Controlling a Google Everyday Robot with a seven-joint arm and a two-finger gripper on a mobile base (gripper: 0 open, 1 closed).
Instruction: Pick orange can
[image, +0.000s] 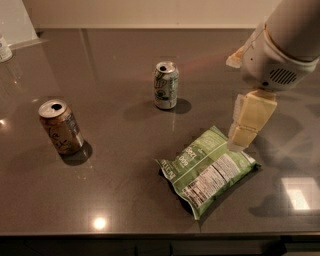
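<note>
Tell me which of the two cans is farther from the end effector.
The orange can at far left, brown-orange with a silver top. The green-and-white can stands nearer the middle, closer to the end effector, which hangs at right by the chip bag.
</note>
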